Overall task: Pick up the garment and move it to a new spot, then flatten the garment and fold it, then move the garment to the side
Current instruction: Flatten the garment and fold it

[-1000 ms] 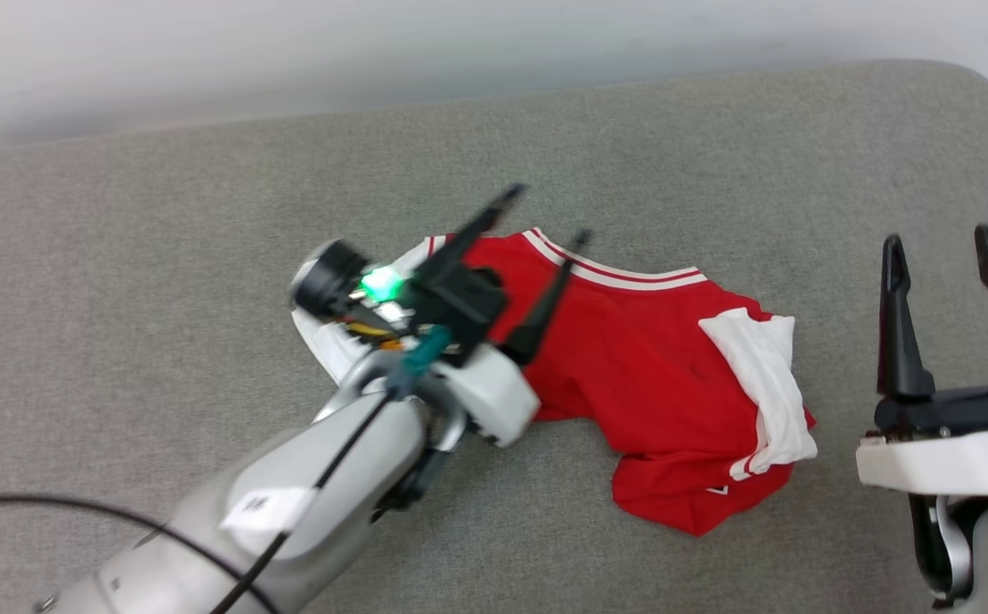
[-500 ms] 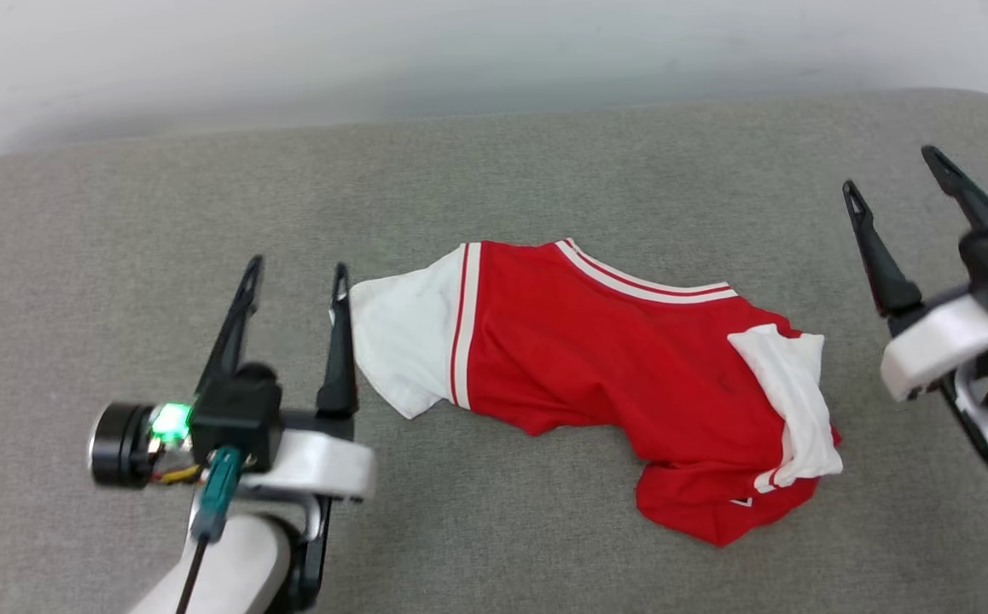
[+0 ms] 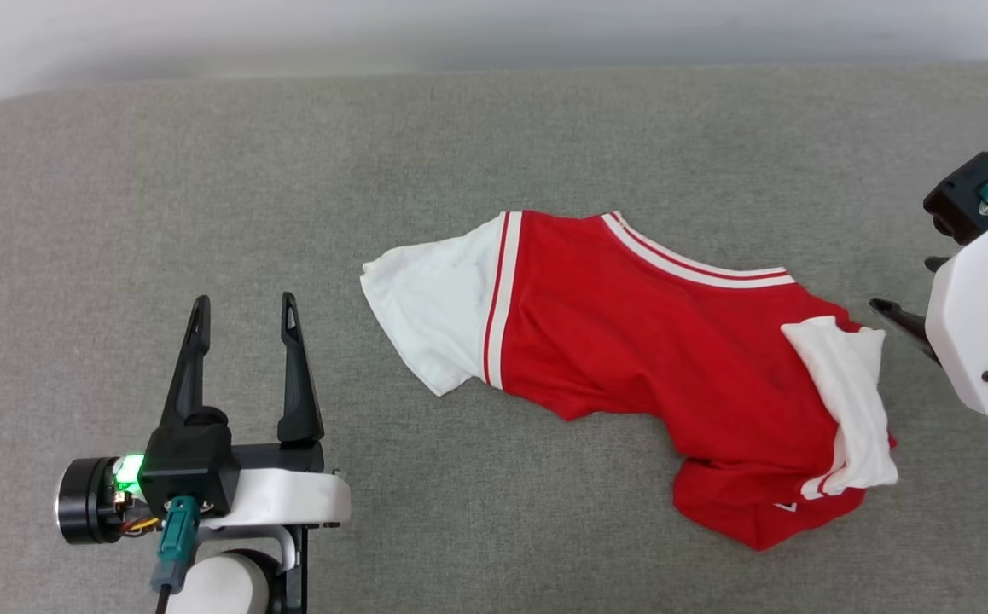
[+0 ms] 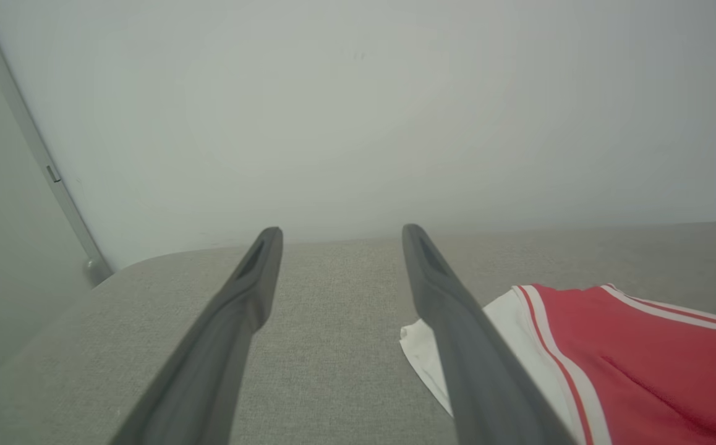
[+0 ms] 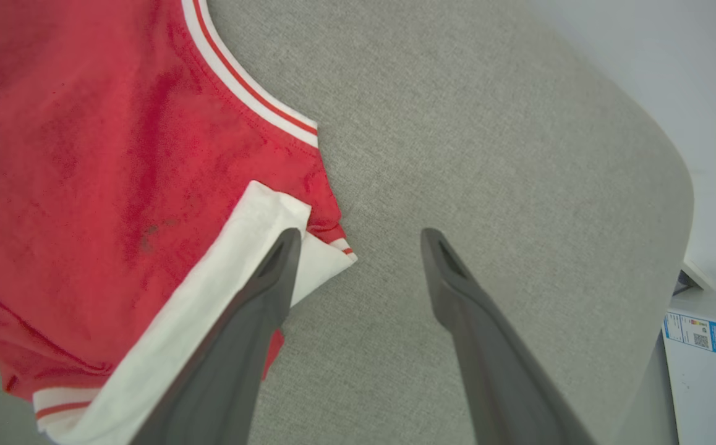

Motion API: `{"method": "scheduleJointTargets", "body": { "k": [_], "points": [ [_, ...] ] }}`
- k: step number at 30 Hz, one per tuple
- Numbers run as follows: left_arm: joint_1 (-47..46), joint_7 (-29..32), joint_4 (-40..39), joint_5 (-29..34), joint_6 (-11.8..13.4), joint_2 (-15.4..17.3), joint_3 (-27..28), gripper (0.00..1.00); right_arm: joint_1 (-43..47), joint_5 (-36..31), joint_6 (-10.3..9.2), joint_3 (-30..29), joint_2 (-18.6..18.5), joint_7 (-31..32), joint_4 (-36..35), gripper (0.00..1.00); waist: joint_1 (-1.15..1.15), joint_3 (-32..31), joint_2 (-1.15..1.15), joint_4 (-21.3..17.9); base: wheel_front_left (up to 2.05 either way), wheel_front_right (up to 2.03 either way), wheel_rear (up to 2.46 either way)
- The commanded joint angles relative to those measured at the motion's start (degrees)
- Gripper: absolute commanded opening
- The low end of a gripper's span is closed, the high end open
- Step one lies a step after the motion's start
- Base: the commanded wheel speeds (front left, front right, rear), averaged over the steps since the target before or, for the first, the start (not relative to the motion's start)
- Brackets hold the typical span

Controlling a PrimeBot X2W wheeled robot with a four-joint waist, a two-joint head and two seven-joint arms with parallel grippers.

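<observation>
The garment (image 3: 630, 341) lies crumpled on the counter (image 3: 204, 170). The left tool (image 3: 245, 300) stands spread, empty, left of it; the right tool (image 5: 361, 233), spread, empty, at its right sleeve.

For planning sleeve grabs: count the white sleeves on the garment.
2. One sleeve lies flat at the garment's end nearer the left gripper; the other sleeve is folded onto the red body beside the right gripper.

garment (image 3: 630, 341): red, white sleeves, red-white striped trim | surface (image 3: 204, 196): grey | fingers (image 3: 293, 367): dark
</observation>
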Motion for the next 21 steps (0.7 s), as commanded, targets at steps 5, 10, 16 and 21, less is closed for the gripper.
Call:
{"method": "scheduleJointTargets", "body": {
  "k": [5,10,16,21],
  "points": [
    [-0.4,-0.1,-0.2,2.9,-3.0,-3.4,3.2,1.0,-4.2,6.8,-0.06,4.8,-1.0,6.6,3.0,1.0,0.0,4.2,0.0,1.7,0.0,0.0,0.0],
    [-1.6,-0.1,0.1,5.0,-5.6,-6.0,5.4,1.0,-5.2,8.7,-0.05,8.5,1.1,7.0,9.2,1.0,0.0,7.0,0.0,2.6,0.0,0.0,0.0],
    [-1.9,-0.1,1.1,7.0,-8.1,-8.7,7.9,1.0,-1.6,11.1,0.06,16.5,3.4,6.1,12.7,1.0,0.0,7.8,0.0,3.0,0.0,0.0,0.0],
    [-0.6,-0.1,1.8,8.0,-10.0,-10.2,10.3,1.0,-6.7,11.7,0.04,16.5,3.0,-3.1,11.5,0.0,0.0,6.2,0.0,2.4,0.0,0.0,0.0]
  ]
}}
